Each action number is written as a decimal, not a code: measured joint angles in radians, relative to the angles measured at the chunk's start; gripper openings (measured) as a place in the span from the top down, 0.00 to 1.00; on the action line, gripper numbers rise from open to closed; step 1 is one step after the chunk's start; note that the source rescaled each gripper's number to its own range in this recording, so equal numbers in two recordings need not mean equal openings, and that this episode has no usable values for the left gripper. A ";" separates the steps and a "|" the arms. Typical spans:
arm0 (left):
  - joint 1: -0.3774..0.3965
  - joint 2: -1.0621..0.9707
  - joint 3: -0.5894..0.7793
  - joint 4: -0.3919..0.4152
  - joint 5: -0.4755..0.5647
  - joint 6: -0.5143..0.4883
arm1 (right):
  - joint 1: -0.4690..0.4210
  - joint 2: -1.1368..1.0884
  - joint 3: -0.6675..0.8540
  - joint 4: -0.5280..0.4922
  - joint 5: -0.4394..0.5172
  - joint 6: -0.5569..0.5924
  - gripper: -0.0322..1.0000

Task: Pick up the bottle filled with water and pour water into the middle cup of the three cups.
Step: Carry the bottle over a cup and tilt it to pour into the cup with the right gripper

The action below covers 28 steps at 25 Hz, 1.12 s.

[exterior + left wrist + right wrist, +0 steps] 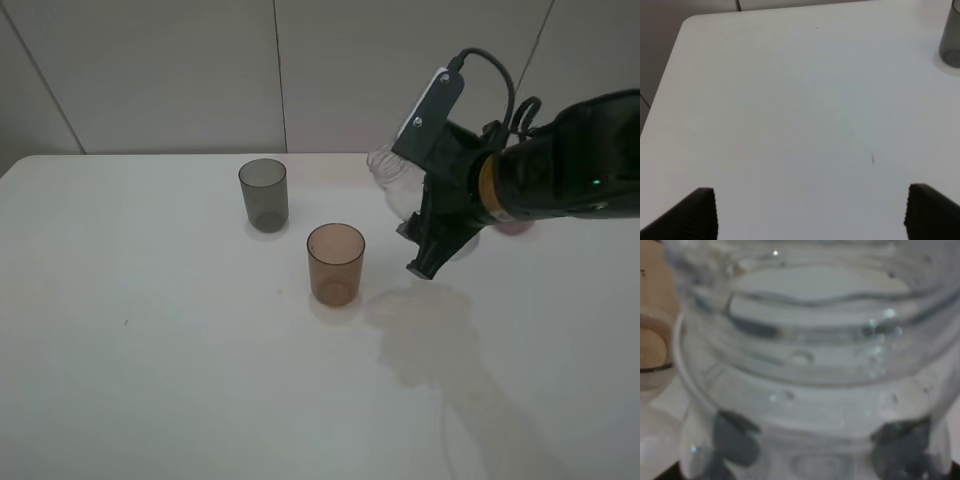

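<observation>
The high view alone shows all three cups: a grey cup [263, 194], the amber cup [335, 262], and a pink cup [515, 228] mostly hidden behind the arm. The right gripper [424, 228] pinches the one bottle [388, 172], tilted near the amber cup. The right wrist view shows droplets inside the bottle. The left gripper [810, 212] hangs spread over the table [790, 100].

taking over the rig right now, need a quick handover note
left gripper: open, holding nothing, over bare table.
right gripper: shut on the bottle, which is off the table and tilted, right of the middle cup in the high view.
cups: grey cup back left, amber middle cup nearer the front, pink cup mostly hidden behind the right arm.
done: bottle picked up.
left: bring the bottle mouth over the middle cup and pour; no water visible in that cup.
</observation>
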 joint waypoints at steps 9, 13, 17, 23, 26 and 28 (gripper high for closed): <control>0.000 0.000 0.000 0.000 0.000 0.000 | 0.107 0.107 -0.041 -0.165 0.191 0.048 0.94; 0.000 0.000 0.000 0.000 0.000 0.000 | 0.107 0.135 -0.041 -0.218 0.243 0.056 0.94; 0.000 0.000 0.000 0.000 0.000 0.000 | 0.115 0.140 -0.041 -0.280 0.295 0.076 0.94; 0.000 0.000 0.000 0.000 0.000 0.000 | 0.163 0.150 -0.041 -0.371 0.336 0.077 0.94; 0.000 0.000 0.000 0.000 0.000 0.000 | 0.165 0.165 -0.041 -0.410 0.358 0.077 0.94; 0.000 0.000 0.000 0.000 0.000 0.000 | 0.165 0.176 -0.041 -0.427 0.370 0.077 0.94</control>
